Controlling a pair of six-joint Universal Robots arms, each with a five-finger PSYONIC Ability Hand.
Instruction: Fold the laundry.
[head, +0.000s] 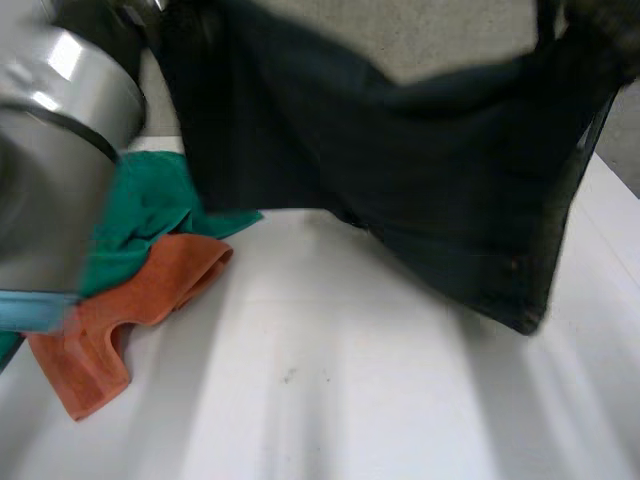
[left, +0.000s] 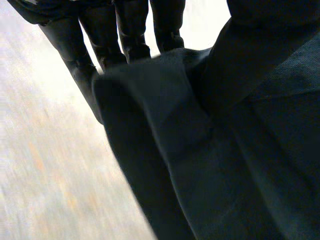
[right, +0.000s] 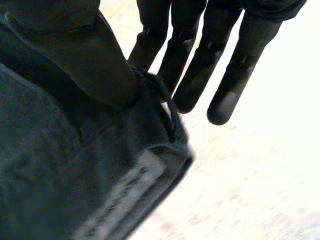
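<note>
Left arm before green cloth, orange cloth; garment pinched in left robot hand, right robot hand

The dark garment is matt woven cloth with a pale label, the green cloth and orange cloth at left look soft and matt, the white bench smooth, the grey arm joint at upper left glossy metal, the black fingers smooth plastic.

The dark teal-black draped fabric garment is plain. At nine o'clock sit a plain green crumpled cloth and an orange rumpled towel
</note>
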